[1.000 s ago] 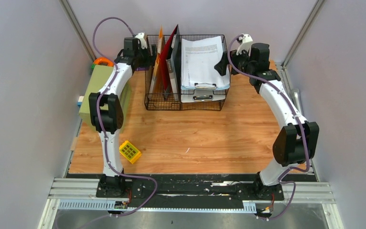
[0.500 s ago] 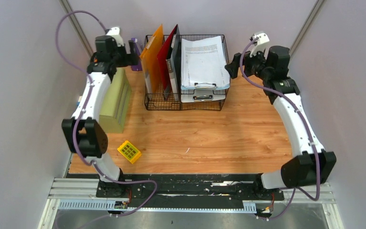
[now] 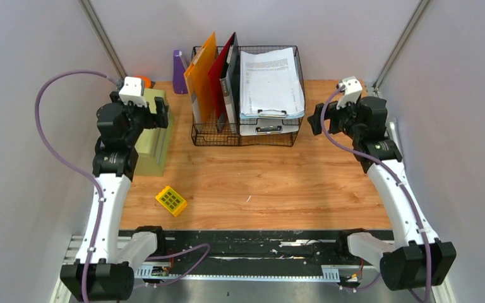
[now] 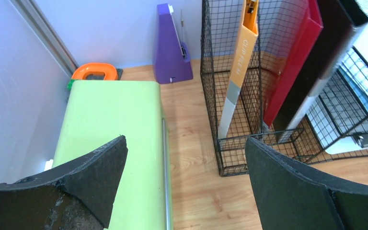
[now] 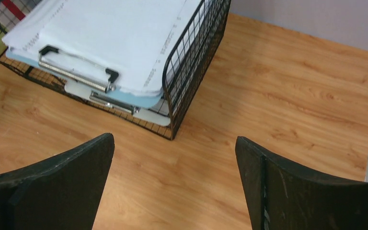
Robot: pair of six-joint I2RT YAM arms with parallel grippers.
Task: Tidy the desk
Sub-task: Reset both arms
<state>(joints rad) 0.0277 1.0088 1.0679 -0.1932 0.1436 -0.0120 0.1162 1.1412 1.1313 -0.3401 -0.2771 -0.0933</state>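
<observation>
Both the left tool and right tool gape empty; folders and papers racked, yellow block loose on table, so likely nearly done.

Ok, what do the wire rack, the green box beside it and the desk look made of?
Wire rack: thin black rods in an open grid, likely coated metal. Green box: smooth matte pale-green shell, plastic or painted metal, can't tell. Desk: light-brown wood grain, even sheen, possibly laminate.
</observation>
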